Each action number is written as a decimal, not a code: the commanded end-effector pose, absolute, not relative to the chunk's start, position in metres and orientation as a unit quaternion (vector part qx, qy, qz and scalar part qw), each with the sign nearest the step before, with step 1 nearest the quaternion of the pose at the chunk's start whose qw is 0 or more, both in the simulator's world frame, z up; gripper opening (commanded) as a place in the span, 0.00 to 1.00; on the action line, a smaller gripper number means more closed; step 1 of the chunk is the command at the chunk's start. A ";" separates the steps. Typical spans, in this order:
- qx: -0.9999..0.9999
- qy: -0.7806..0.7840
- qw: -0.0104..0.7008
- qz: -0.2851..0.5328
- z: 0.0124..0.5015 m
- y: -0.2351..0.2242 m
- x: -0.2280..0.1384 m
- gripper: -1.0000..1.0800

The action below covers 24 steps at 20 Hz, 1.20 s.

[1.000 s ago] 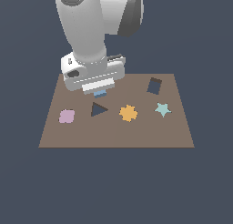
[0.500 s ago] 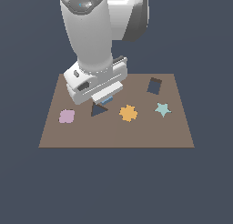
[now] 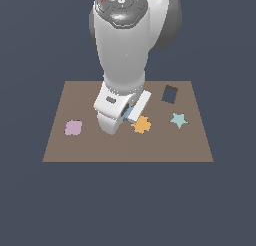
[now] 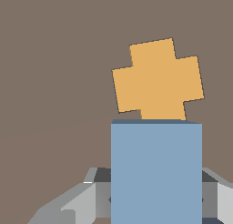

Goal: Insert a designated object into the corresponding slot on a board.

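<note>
The light-blue block (image 4: 156,170) is being held clamped in the gripper (image 4: 156,198), with grey finger metal showing on both of its flanks in the wrist view. Compared with a second ago, the arm is being seen further along the board (image 3: 90,150) toward the exterior view's right: the block was being carried over the dark triangle near the board's middle then, and is now being carried just beside the orange gear shape (image 3: 142,124), whose edge is being partly overlapped by the block in the wrist view. The triangle is now being hidden by the arm. The transfer is therefore being judged as partway done; the square slot (image 3: 170,94) is being left open near the board's far right corner, well apart from the block. Clear board is being seen between gear and slot, so room for travel is being judged adequate. The teal star (image 3: 178,120), near the right edge, is being kept off that path. The slot's slight tilt is probably needing a wrist rotation before lowering.
</note>
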State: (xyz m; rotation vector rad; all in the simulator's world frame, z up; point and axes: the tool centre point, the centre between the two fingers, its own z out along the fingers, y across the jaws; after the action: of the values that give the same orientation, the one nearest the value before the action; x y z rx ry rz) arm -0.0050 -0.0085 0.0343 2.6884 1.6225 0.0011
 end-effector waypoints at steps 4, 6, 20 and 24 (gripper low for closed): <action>0.771 0.637 0.001 0.001 0.036 0.026 0.005 0.00; 0.735 0.678 0.001 0.001 0.036 0.039 0.006 0.00; 0.436 0.900 0.001 0.001 0.039 0.123 -0.027 0.00; 0.357 0.934 0.001 0.001 0.040 0.136 -0.043 0.00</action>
State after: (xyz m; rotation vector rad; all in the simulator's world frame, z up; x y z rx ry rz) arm -0.0375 0.1316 0.0390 1.2189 2.8940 0.0017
